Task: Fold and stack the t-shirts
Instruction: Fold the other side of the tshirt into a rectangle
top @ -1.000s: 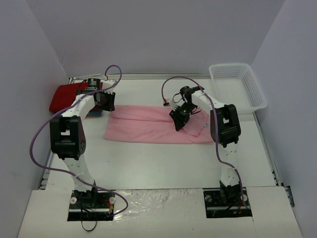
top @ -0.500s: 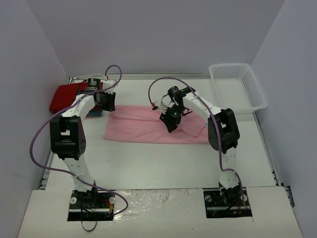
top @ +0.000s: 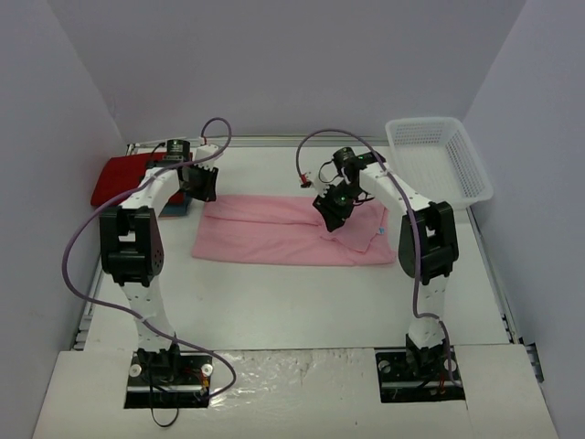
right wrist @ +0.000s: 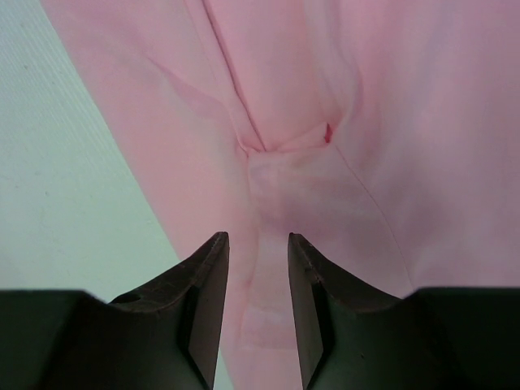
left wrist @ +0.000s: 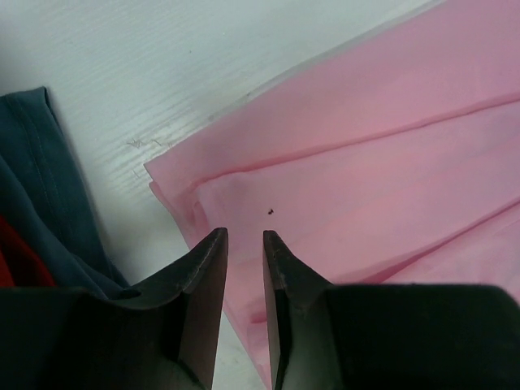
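Note:
The light pink t-shirt (top: 274, 236) lies as a long folded band across the middle of the table. A bright red t-shirt (top: 114, 178) sits folded at the far left, with the teal-blue one (left wrist: 41, 187) partly under it. My left gripper (top: 203, 186) hovers over the pink shirt's left far corner (left wrist: 175, 175); its jaws (left wrist: 244, 236) stand narrowly apart with nothing between them. My right gripper (top: 331, 212) hangs above a puckered fold (right wrist: 284, 154) on the pink shirt's right part. It (right wrist: 258, 237) is open, with cloth showing below the gap but not clamped.
A white mesh basket (top: 439, 165) stands at the far right corner. Purple cables loop over both arms. Grey walls close in the table on the left, back and right. Bare white table (top: 292, 302) lies between the shirt and the arm bases.
My right gripper swung left along the pink shirt, then came back right and slightly farther away, its jaws opening a little. The left arm shifted slightly, its gripper staying at the shirt's left corner.

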{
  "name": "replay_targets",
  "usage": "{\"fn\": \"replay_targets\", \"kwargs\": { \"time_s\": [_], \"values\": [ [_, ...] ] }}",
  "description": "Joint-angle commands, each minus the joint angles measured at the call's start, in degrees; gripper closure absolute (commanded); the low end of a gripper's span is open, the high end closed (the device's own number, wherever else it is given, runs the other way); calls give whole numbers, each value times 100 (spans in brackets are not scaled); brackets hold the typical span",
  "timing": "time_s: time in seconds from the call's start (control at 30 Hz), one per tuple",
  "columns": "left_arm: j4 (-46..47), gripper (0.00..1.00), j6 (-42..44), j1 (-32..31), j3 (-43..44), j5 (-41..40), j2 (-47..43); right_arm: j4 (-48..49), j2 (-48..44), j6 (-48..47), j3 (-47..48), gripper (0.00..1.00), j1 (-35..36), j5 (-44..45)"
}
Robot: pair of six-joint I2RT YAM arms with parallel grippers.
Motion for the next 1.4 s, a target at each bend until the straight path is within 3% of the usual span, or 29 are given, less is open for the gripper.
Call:
{"fn": "replay_targets", "kwargs": {
  "time_s": [0.0,1.03,1.13,1.2,1.37],
  "values": [
    [-130,76,175,-2,374,-96,201,-258,-424,36,-146,68,-158,12],
    [151,76,122,86,559,-483,658,-267,-152,98,-164,67,-352,64],
    [142,81,122,86,559,-413,658,-267,-151,106,-164,67,-352,100],
    [125,97,114,86,576,-360,658,-267,-151,115,-164,67,-352,108],
    [54,98,157,86,585,-220,658,-258,-160,133,-173,67,-352,161]
  ]
}}
